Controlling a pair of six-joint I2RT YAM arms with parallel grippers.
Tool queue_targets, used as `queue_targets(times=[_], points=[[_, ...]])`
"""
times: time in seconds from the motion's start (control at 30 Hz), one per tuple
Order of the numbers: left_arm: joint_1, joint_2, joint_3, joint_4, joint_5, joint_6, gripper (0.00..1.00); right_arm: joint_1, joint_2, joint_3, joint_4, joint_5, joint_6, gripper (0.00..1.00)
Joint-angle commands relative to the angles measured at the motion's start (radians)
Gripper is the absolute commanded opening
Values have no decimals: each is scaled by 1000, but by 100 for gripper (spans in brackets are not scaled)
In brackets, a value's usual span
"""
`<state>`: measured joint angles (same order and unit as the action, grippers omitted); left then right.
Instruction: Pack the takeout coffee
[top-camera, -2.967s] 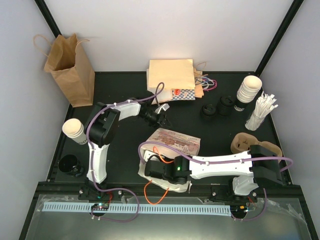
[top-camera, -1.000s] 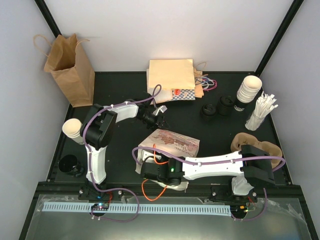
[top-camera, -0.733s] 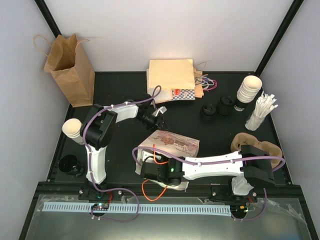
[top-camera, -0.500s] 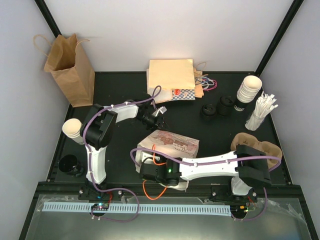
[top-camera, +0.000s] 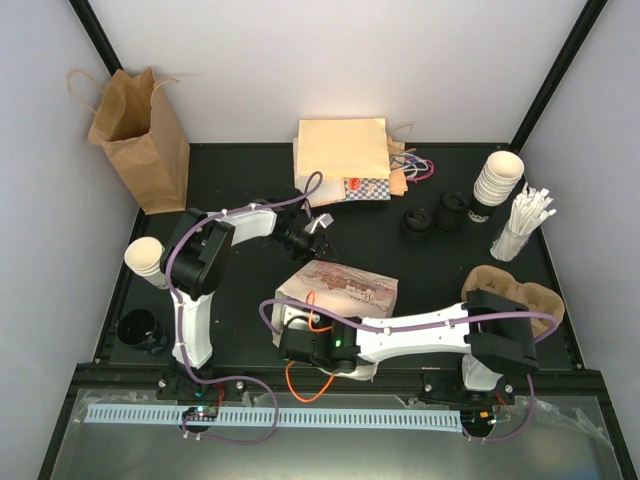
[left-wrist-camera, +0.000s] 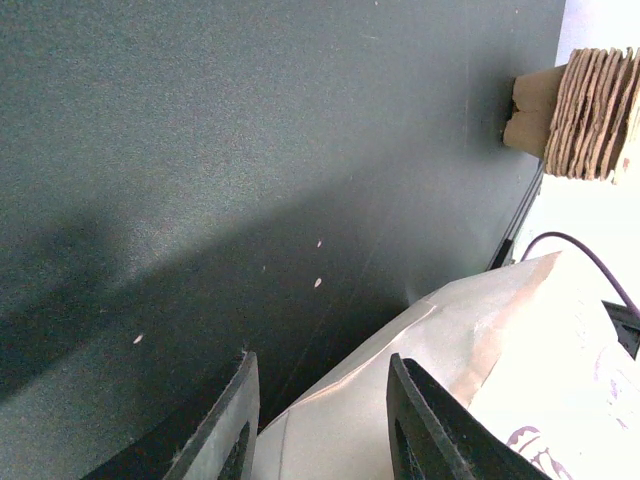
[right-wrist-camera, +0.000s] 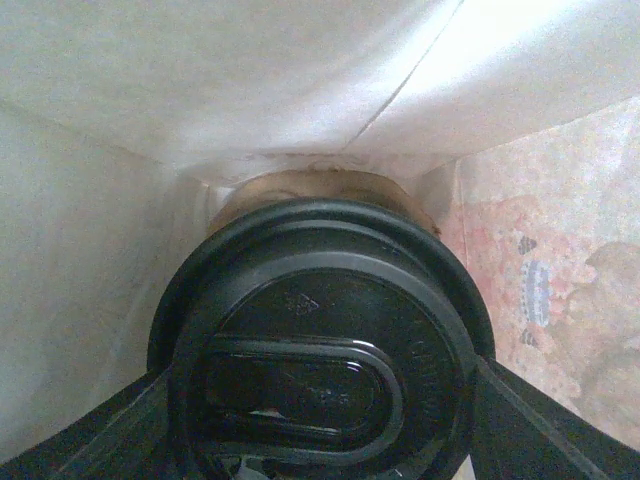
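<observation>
Item: coffee (right-wrist-camera: 320, 330), inside printed white bag (top-camera: 345, 285) lying on table (top-camera: 250, 190), lower centre; my right gripper (right-wrist-camera: 320, 425) clasps it. Bag print unreadable from here. Left gripper (left-wrist-camera: 320, 360) part-open, empty, beside bag.

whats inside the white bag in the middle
The coffee, its black lid facing the right wrist camera, sits in the bag between the right gripper's fingers. The lid hides most of the cup and the bag's bottom.
</observation>
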<state>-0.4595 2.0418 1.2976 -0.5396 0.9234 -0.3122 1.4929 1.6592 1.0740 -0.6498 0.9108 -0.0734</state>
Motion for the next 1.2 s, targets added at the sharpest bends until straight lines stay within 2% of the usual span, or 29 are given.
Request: queue_targets(times=[0.0,1.17], points=[[-7,-21,-10,-53,19,27,37,-2,46,-19,19,-29,6,34],[-19,-21,-27,-63,22,36,37,-9,102,-51,43,-82,37,34]])
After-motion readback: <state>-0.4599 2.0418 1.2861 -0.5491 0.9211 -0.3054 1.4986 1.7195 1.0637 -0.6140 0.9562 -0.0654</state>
